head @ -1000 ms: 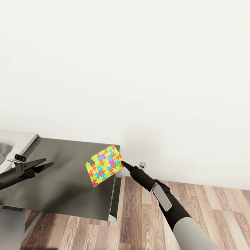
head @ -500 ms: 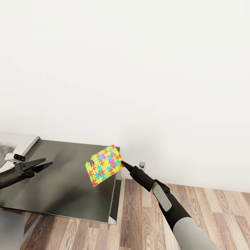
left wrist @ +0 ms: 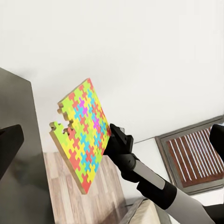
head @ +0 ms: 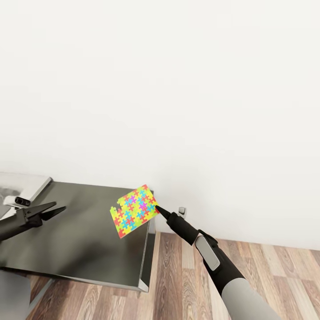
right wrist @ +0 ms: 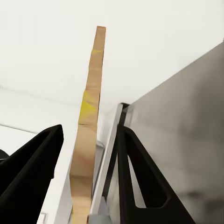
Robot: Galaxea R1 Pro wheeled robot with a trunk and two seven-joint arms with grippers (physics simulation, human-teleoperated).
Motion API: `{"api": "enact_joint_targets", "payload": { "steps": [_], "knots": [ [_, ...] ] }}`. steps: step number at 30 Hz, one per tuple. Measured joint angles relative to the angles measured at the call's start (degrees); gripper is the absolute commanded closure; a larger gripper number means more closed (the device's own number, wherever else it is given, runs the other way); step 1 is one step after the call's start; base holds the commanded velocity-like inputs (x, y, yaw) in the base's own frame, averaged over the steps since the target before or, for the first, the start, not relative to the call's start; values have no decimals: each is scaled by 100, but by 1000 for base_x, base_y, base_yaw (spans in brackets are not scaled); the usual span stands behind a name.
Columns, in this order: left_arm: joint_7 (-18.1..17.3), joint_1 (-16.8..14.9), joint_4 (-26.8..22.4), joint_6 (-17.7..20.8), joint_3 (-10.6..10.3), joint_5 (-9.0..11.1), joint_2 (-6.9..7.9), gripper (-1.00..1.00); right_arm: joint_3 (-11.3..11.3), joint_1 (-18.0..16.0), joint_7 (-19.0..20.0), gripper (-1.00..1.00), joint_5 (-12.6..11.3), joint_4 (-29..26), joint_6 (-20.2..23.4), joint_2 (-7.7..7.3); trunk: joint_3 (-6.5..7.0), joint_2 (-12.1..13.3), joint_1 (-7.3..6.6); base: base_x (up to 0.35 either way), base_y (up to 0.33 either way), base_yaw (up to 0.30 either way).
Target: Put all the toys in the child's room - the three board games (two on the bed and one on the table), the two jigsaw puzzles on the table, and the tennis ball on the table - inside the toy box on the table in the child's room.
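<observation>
Now jigsaw puzzle (head: 134,210) pinched edgewise in right hand (head: 158,210), above table (head: 80,240).

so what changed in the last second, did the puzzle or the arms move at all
Hardly anything. The view has drifted a little, so the dark table sits slightly differently in the head picture; that looks like camera motion. The right gripper still holds the jigsaw puzzle by its edge, tilted up in the air over the table's end. The left gripper still hovers over the table, holding nothing.
</observation>
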Motion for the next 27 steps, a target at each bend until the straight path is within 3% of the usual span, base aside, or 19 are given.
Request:
{"api": "enact_joint_targets", "payload": {
  "steps": [27],
  "knots": [
    [0, 6, -41, 0, 51, 11, -3, -100, 0, 0, 6, 100, 0, 0, -11, -7, 256, 0, 0, 0, 0, 0]
  ]
}}
